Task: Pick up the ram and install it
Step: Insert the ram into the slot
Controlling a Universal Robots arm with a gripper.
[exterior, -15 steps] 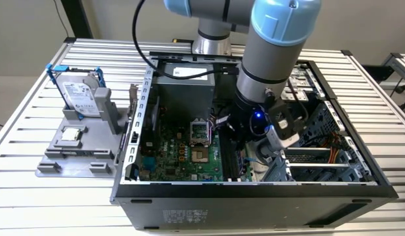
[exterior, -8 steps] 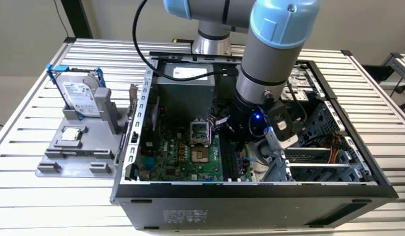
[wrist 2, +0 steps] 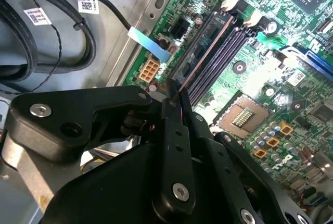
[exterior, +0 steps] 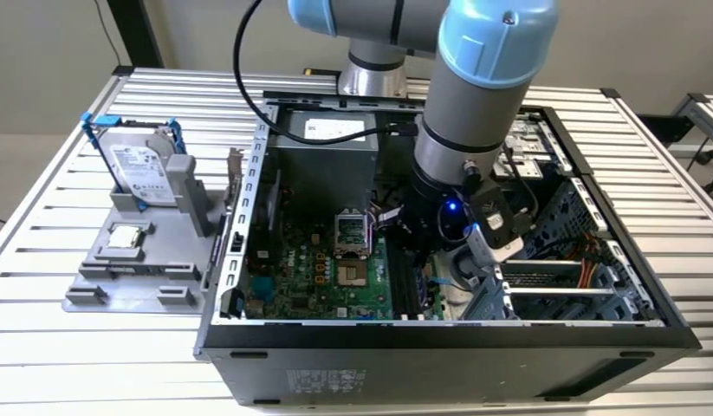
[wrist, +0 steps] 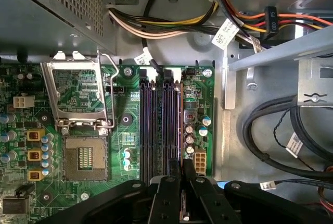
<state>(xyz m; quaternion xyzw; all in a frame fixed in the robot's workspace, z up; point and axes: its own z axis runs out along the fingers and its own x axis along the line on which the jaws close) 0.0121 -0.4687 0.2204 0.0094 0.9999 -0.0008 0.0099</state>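
- While the arm reaches down into the open PC case (exterior: 449, 334), the gripper (wrist 2: 174, 101) sits low over the motherboard (wrist: 125, 135), right above the memory slots (wrist: 161, 125).
- Fingers (wrist 2: 171, 146) are together, clamped on the ram (wrist 2: 205, 52). In the second wrist view it shows as a thin edge-on stick w/ a coppery edge running from the fingertips along one slot.
- Ram lies in line w/ the outermost slot, nearest the case wall; whether it's fully seated, can't tell.
- In the first wrist view the gripper (wrist: 182, 182) is at the near end of the slots; white latch tabs show at the far end.
- CPU socket (wrist: 83, 159) beside the slots is bare, its retention frame (wrist: 78, 94) flipped open.
- Exterior view: outside the case, on the exterior view's left, a grey holder (exterior: 137, 269) stands on the table (exterior: 55, 347) w/ the hard drive (exterior: 137, 165) upright in its blue frame & the processor chip (exterior: 125, 236) lying flat.
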